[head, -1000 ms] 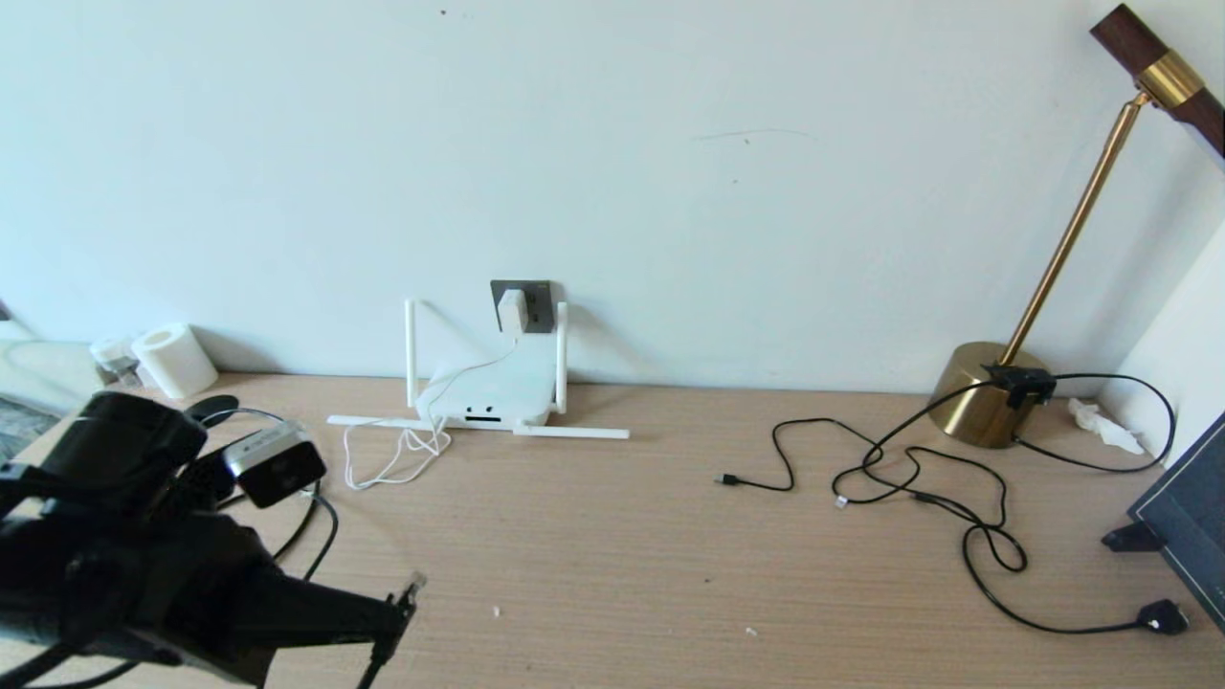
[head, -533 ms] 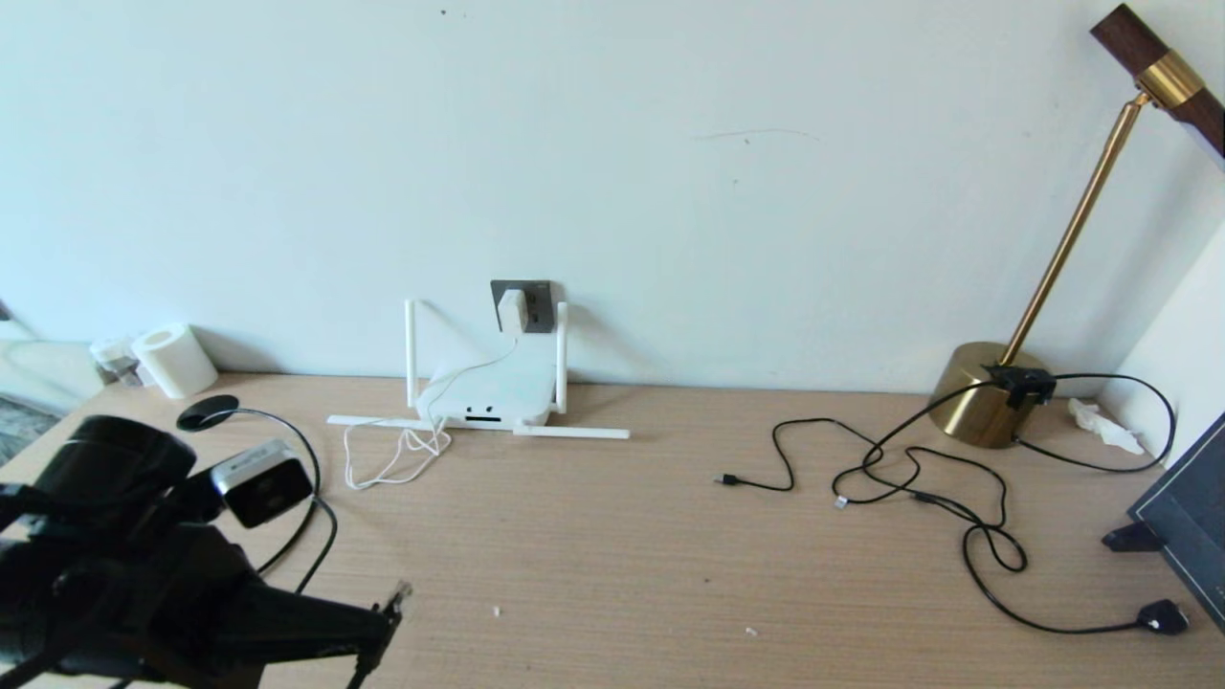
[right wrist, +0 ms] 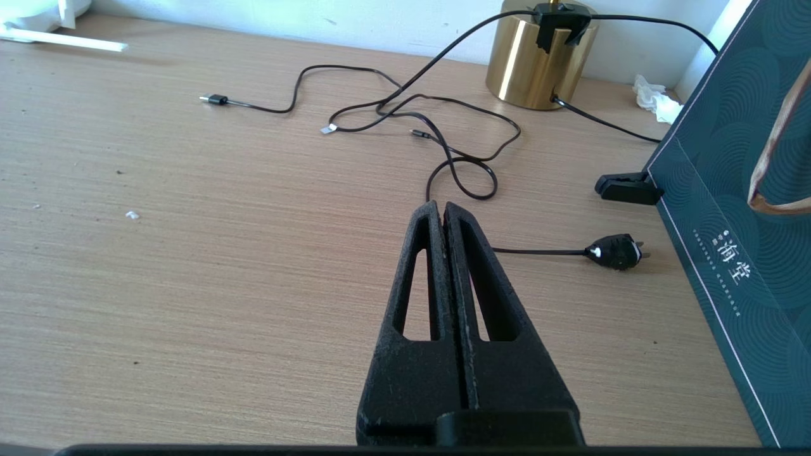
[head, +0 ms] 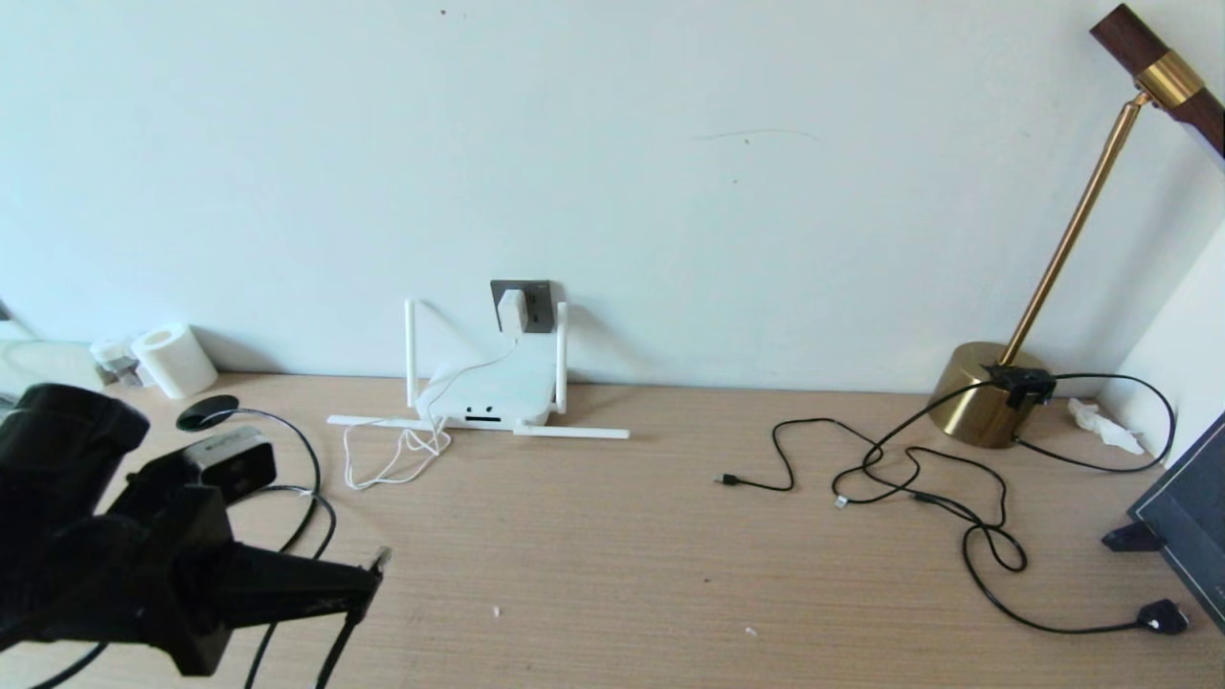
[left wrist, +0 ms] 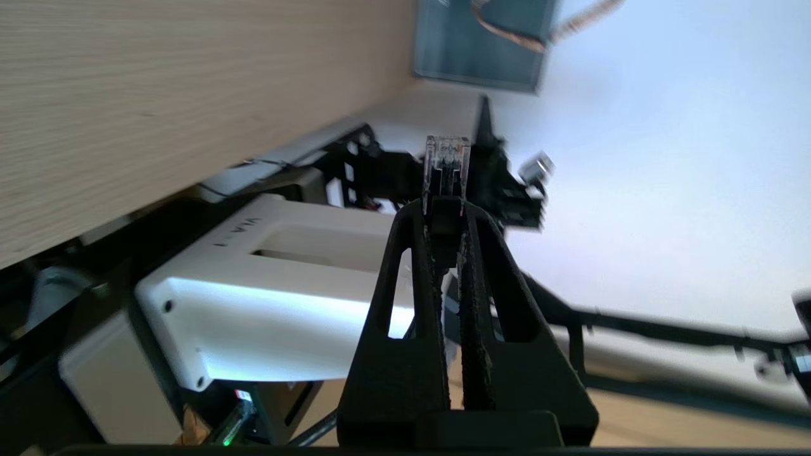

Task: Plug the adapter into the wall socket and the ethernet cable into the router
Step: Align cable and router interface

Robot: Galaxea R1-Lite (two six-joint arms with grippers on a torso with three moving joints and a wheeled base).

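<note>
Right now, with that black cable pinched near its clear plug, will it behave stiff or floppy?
Probably floppy: behind the left gripper the ethernet cable droops to the desk and curves away. Its clear plug juts straight beyond the fingertips, so that short end likely stays rigid. It looks light.

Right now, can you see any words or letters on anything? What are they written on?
"海堂", with small unreadable print under it: on the dark green bag.
Raised letters on the white robot part: too blurred to read.
Nothing readable on the router or wall socket.
</note>
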